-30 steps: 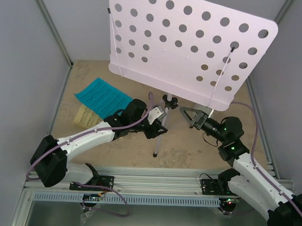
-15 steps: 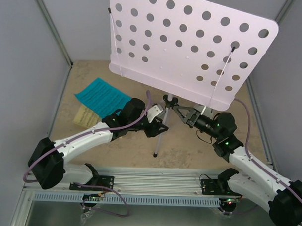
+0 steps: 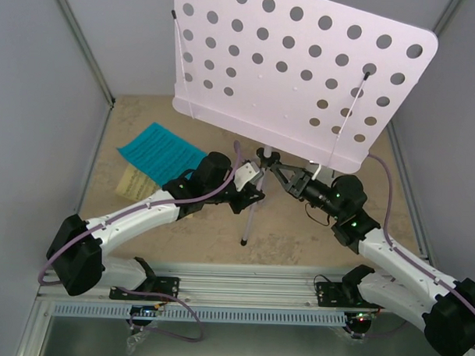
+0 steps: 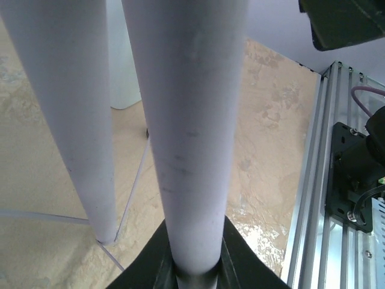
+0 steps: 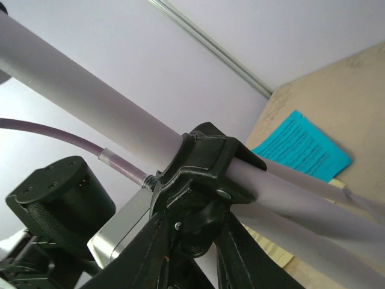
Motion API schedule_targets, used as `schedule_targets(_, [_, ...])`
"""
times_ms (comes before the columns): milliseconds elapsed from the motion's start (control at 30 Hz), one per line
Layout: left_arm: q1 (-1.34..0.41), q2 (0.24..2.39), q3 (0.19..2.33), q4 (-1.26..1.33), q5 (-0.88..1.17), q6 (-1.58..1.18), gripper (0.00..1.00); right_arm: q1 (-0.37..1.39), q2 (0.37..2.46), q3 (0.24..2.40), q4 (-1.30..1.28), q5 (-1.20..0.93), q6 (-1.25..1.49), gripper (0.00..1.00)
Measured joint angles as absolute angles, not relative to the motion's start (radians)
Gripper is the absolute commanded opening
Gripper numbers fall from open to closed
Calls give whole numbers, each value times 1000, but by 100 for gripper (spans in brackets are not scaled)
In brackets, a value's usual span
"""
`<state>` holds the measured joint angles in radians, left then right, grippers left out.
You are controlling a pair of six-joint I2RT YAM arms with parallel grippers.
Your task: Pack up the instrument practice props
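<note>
My left jaws are clamped on the pole (image 4: 192, 120) of the music stand (image 3: 304, 71), with black flanks tight against both sides of the smooth, faintly scuffed white tube. A second white tube (image 4: 72, 120) runs just beside it, and thin wire braces cross below. My right jaws stand apart, their tips either side of the lumpy black collar (image 5: 204, 162) where the tubes meet. I cannot tell whether they touch it.

The stand's desk is a flat white sheet with rounded corners, punched with rows of round holes. It tilts over the far half of the bench (image 3: 313, 235), its lower lip hanging just above both my wrists, so there is little room upward. One tripod leg ends in a small dark foot (image 3: 243, 243) near the ribbed aluminium rail (image 3: 250, 276) at the near edge.

Plain grey walls (image 3: 37, 101) close both sides. The bench is sandy and mottled, with bare surface between the foot and my right arm (image 3: 391, 257).

The cyan sheet (image 3: 162, 153) lies flat to the left, overlapping the yellow sheet (image 3: 133, 184). Both are near the left wall and just beside my left arm (image 3: 135, 215).
</note>
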<state>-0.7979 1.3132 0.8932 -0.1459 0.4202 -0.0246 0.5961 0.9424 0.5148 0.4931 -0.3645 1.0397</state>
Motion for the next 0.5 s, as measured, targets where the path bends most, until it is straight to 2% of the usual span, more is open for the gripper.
schedule_targets(167, [-797,1313,897,-150,403,-22,7,603,939,539,437,-337,955,9])
schedule_targets(500, [-800,1314,899,-152,402,-18,5,612,916,546,387,-308,643,3])
